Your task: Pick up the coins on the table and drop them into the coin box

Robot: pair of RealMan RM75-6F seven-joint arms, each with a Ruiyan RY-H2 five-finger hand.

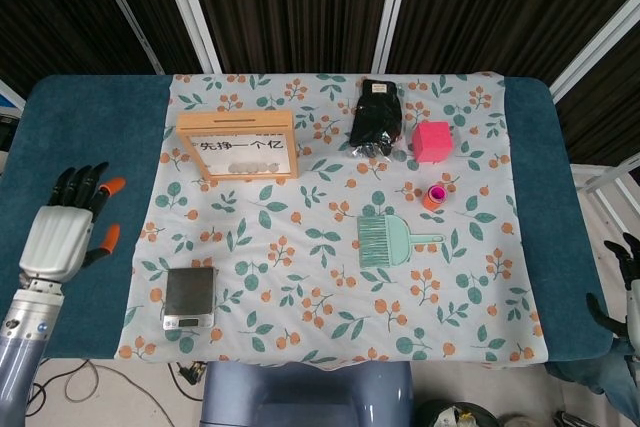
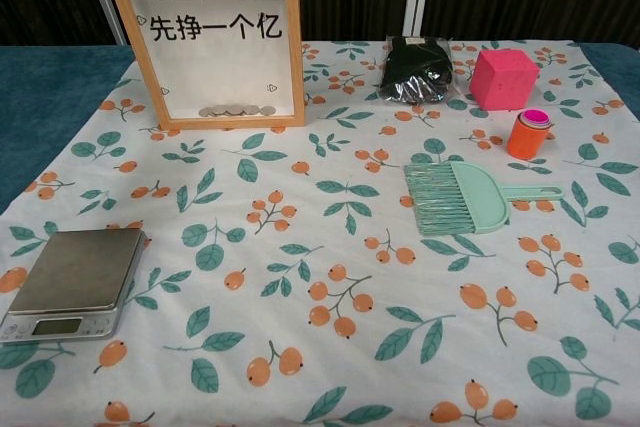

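Note:
The coin box (image 1: 238, 145) is a wooden frame with a clear front, standing upright at the back left of the floral cloth; several coins (image 2: 236, 110) lie in a row at its bottom. Shiny clear wrapping shows at the near edge of a black pouch (image 1: 377, 115). My left hand (image 1: 65, 232) hovers over the blue table edge at the front left, far from the box, fingers spread and holding nothing. Only dark fingers and part of the white palm of my right hand (image 1: 622, 282) show at the far right edge. Neither hand appears in the chest view.
A pink cube (image 1: 432, 140) sits right of the pouch, with a small orange cup (image 1: 434, 196) in front of it. A green brush (image 1: 388, 240) lies mid-right. A small digital scale (image 1: 190, 297) sits at the front left.

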